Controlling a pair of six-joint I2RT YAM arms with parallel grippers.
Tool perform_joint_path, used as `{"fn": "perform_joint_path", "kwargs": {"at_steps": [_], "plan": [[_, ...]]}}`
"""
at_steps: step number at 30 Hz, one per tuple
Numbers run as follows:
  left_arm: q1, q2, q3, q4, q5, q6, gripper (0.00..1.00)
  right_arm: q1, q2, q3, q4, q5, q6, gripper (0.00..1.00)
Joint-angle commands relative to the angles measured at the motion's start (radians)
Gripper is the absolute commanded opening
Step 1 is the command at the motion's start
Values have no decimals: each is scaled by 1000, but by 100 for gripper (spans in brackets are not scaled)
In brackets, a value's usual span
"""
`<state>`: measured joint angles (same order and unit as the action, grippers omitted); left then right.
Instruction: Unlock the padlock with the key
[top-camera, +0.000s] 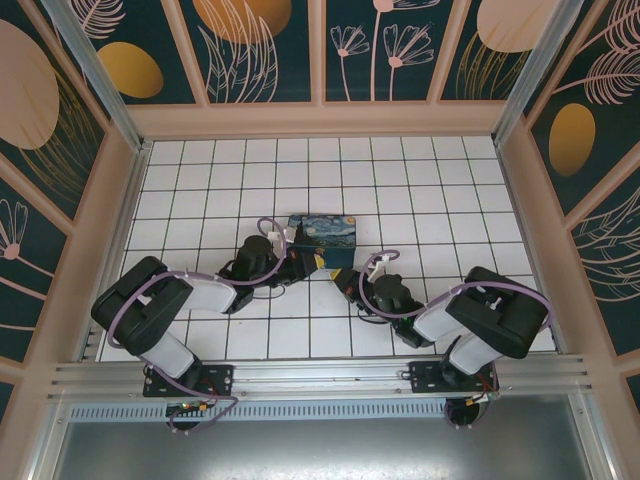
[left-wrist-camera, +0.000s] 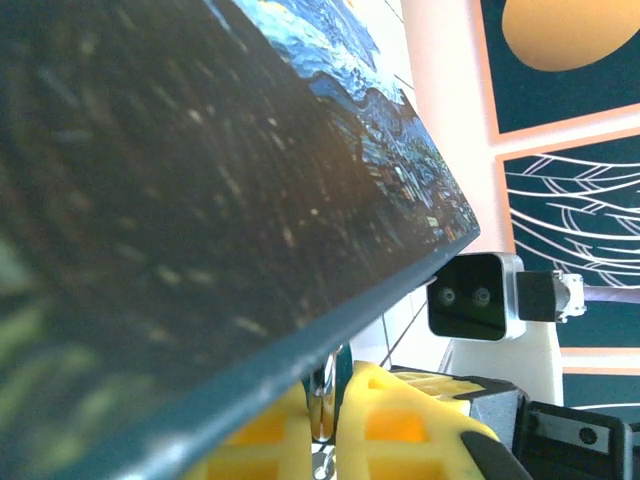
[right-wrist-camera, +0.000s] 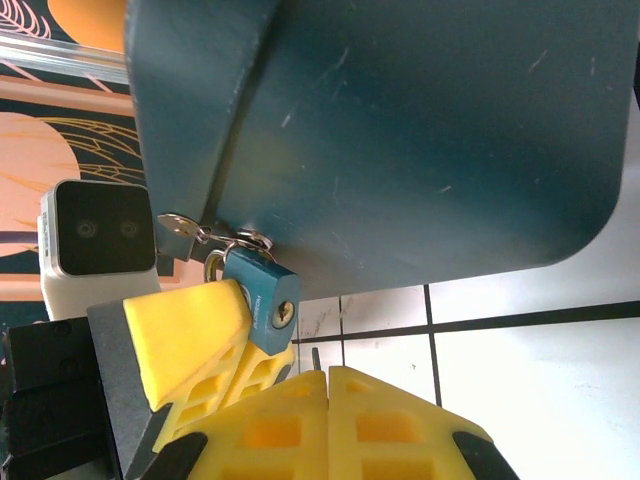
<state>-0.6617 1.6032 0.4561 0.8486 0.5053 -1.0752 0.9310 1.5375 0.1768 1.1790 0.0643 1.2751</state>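
Note:
The small blue padlock (right-wrist-camera: 262, 300) hangs at the edge of the painted box (right-wrist-camera: 400, 130), keyhole facing my right wrist camera. My left gripper (left-wrist-camera: 328, 420) is shut on the padlock, whose silvery shackle (left-wrist-camera: 325, 395) shows between the yellow fingers (right-wrist-camera: 185, 335). My right gripper (right-wrist-camera: 328, 375) is shut on the key, and only a thin dark tip (right-wrist-camera: 316, 357) pokes out above the closed pads. That tip sits just below and right of the keyhole, not touching it. From above, both grippers (top-camera: 312, 263) (top-camera: 345, 283) meet in front of the box (top-camera: 322, 238).
A silvery spare key on a ring (right-wrist-camera: 180, 228) dangles from the shackle against the box. The box looms over the left wrist camera (left-wrist-camera: 200, 180). White tiled floor (top-camera: 420, 190) spreads around, bounded by patterned walls (top-camera: 320, 50).

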Motion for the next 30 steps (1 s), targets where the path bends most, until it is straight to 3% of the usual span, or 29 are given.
{"fn": "perform_joint_path", "kwargs": {"at_steps": [1, 30], "plan": [[10, 14, -5, 105, 59, -35, 0, -3, 12, 10, 44, 22, 15, 0], [12, 8, -7, 79, 53, -13, 0, -43, -41, 35, -27, 2, -14, 0]]}}
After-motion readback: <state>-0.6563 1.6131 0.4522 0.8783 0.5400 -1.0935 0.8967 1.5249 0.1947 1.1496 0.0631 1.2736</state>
